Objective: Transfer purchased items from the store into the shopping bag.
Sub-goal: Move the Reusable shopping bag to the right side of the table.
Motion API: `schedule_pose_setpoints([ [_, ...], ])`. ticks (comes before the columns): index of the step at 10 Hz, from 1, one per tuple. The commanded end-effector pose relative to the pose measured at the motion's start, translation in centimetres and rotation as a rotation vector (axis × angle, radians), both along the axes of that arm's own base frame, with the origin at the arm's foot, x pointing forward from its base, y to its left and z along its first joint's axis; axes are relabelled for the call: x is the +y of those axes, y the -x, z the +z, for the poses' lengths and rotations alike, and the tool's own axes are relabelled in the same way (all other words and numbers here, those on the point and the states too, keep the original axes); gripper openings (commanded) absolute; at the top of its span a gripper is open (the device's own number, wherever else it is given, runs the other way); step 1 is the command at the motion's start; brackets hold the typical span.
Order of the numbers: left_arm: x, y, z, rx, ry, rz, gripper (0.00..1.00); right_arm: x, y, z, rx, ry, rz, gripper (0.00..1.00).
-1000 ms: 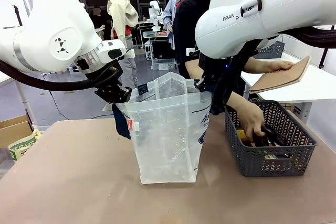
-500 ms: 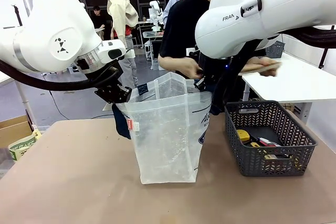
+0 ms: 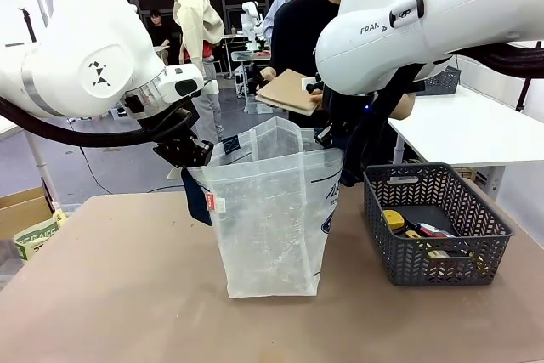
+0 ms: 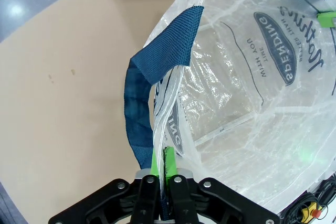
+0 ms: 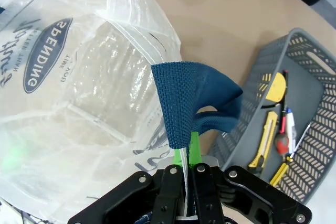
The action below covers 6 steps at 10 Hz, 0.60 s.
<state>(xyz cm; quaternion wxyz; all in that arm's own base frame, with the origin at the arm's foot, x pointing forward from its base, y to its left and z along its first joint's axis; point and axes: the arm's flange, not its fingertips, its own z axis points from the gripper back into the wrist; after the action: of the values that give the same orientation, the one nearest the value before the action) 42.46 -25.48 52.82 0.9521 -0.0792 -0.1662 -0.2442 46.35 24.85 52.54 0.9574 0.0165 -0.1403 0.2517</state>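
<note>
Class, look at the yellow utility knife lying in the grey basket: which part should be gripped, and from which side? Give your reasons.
Probably grip the yellow utility knife across the middle of its narrow body, coming straight down through the open top of the basket. It lies flat on the floor, lattice walls block sideways approaches, and other tools lie close alongside.
</note>
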Motion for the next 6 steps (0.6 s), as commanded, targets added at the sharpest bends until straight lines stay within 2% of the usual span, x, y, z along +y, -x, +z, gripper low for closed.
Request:
schedule_pose_setpoints([
  [1, 0.07, 0.03, -0.01, 0.005, -0.001, 0.005, 0.00, -0.16, -0.07, 0.07, 0.002, 0.003, -0.002, 0.00],
  [6, 0.07, 0.03, -0.01, 0.005, -0.001, 0.005, 0.00, -0.16, -0.07, 0.07, 0.002, 0.003, -0.002, 0.00],
])
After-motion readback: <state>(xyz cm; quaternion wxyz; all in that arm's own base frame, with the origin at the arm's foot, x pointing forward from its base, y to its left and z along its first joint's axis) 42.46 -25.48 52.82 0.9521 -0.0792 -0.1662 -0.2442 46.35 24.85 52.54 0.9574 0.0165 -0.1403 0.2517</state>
